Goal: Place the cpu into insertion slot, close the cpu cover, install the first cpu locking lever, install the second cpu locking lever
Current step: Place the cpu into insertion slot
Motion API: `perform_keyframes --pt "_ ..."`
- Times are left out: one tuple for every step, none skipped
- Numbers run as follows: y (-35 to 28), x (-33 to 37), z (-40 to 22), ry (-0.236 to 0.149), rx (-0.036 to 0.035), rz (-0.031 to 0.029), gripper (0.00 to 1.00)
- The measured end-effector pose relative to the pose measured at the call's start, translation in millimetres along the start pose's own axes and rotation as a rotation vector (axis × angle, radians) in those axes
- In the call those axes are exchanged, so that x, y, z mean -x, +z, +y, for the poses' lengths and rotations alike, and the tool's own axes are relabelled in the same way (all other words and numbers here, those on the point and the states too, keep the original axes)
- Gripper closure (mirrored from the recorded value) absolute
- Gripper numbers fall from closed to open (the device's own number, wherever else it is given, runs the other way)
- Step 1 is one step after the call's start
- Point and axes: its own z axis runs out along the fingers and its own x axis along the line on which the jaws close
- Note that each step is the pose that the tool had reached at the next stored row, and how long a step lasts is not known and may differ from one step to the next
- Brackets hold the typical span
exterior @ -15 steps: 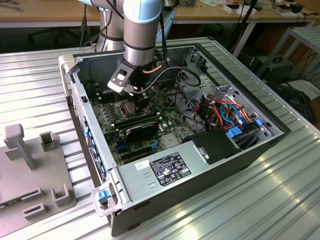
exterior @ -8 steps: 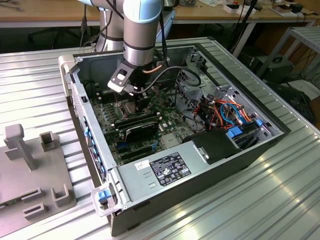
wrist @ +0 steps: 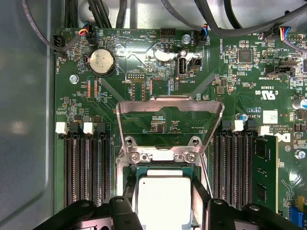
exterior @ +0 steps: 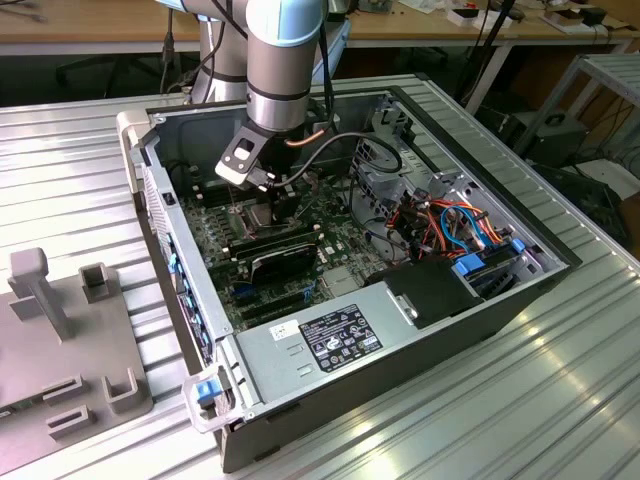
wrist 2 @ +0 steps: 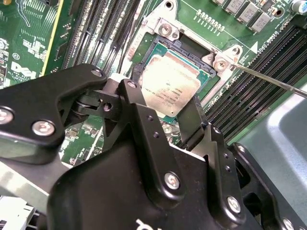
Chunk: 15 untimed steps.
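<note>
The cpu (wrist 2: 168,81) (wrist: 163,191), a flat silver square with a thin green rim, lies in the insertion slot (wrist 2: 184,47) (wrist: 125,178) on the green motherboard. My gripper (wrist 2: 165,93) (wrist: 165,211) (exterior: 262,190) hangs straight over it, part open, with one black finger (wrist 2: 136,79) beside each of two opposite edges. The cpu cover (wrist: 170,103), a silver frame with a large window, stands swung up on its hinge beyond the slot. A thin wire locking lever (wrist 2: 268,79) sticks out loose from the socket's corner.
Long black memory slots (wrist: 88,167) flank the socket on both sides. The open computer case (exterior: 150,190) lies on a ribbed metal table, with a grey labelled power supply (exterior: 330,340), bundled cables (exterior: 450,225) and a grey fixture (exterior: 60,330) at the exterior view's left.
</note>
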Motion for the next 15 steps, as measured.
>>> perform_keyframes --pt "0.0 0.0 0.0 0.000 0.0000 0.0000 0.45" --pt "0.0 0.0 0.0 0.000 0.0001 0.0000 0.39" --pt "0.0 0.0 0.0 0.000 0.0000 -0.0004 0.33" --pt "0.0 0.0 0.0 0.000 0.0000 -0.0007 0.33" --pt "0.0 0.0 0.0 0.000 0.0000 -0.0009 0.33" --pt "0.0 0.1 0.0 0.000 0.0001 -0.0008 0.33" --pt "0.1 0.3 0.0 0.000 0.0001 -0.0007 0.33" --pt "0.1 0.5 0.0 0.000 0.0001 -0.0007 0.33" --pt "0.1 0.8 0.0 0.000 0.0000 -0.0008 0.33" --pt "0.0 0.9 0.0 0.000 0.0000 -0.0008 0.33" --pt "0.1 1.1 0.0 0.000 0.0000 -0.0008 0.33" --pt "0.1 1.2 0.0 0.000 0.0000 -0.0009 0.33" --pt "0.0 1.3 0.0 0.000 0.0000 -0.0009 0.33" --pt "0.1 1.3 0.0 0.000 0.0000 -0.0009 0.33" --pt "0.0 1.3 0.0 0.000 0.0000 -0.0009 0.33"
